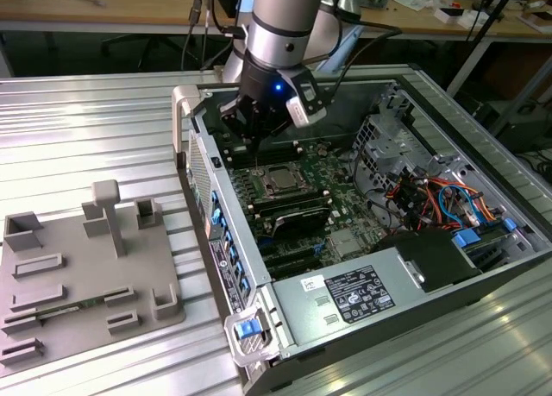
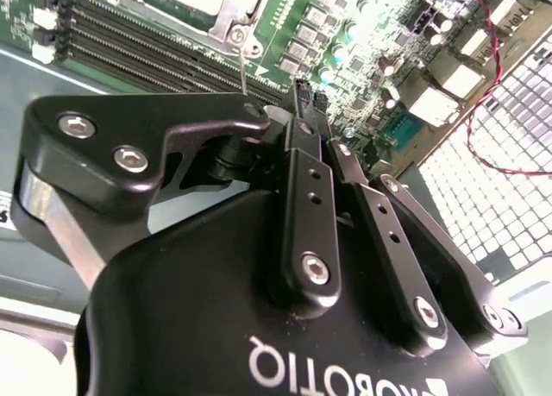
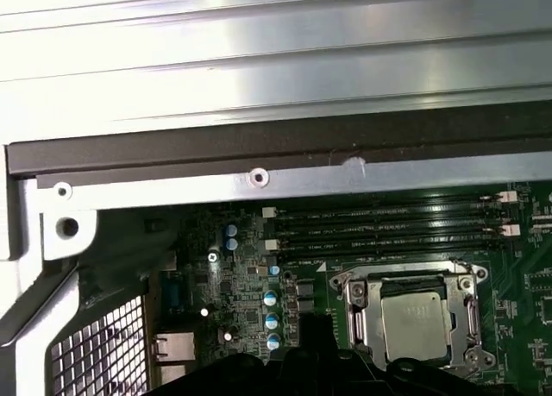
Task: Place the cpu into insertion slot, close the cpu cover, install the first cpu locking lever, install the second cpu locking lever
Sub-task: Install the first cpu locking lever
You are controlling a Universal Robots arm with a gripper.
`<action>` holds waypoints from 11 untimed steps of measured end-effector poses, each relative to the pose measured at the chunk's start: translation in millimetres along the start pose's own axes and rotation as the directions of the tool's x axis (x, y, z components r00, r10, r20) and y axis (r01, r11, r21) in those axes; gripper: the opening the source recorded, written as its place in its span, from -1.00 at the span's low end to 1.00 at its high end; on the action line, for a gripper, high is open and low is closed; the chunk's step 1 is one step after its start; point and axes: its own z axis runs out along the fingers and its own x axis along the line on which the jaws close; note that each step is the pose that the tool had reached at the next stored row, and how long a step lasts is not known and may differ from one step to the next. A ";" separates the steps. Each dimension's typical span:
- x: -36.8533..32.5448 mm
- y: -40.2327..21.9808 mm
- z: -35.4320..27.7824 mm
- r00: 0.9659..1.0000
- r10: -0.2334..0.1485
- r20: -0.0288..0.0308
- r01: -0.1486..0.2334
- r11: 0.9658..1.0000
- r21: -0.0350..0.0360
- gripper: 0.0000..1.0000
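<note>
The exterior view takes in the whole open computer case [image 1: 405, 94] lying on a ribbed metal table [image 1: 86, 128], with a grey moulded fixture tray [image 1: 86, 275] to the exterior view's left of it. The gripper [image 1: 254, 137] hangs inside the case, above the green circuit board [image 1: 323, 167]

The first wrist view gives the close look: the cpu [image 3: 416, 318], a flat square with a dull silvery top, sits in the insertion slot [image 3: 405, 286], and the cpu cover [image 3: 355, 314], a thin bright metal frame, lies flat around it. Long black memory slots [image 3: 388, 228] run beside the socket, under the case's grey sheet-metal wall [image 3: 259, 68]

In the second wrist view the gripper's [image 2: 302, 103] matte black fingers [image 2: 310, 180] are pressed together at their tips; whether they pinch anything is hidden. A thin wire lever [image 2: 244, 68] stands just beside the tips, and the chip lies a little past them, near but apart
</note>
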 end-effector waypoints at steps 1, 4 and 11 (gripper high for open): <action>0.0 1.1 0.3 1.000 -0.008 0.000 0.008 1.000 0.000 -0.79; 0.2 5.7 1.9 0.999 -0.037 -0.001 0.037 0.999 0.000 -0.79; -10.1 11.1 3.8 0.998 -0.063 -0.003 0.063 0.998 0.001 -0.79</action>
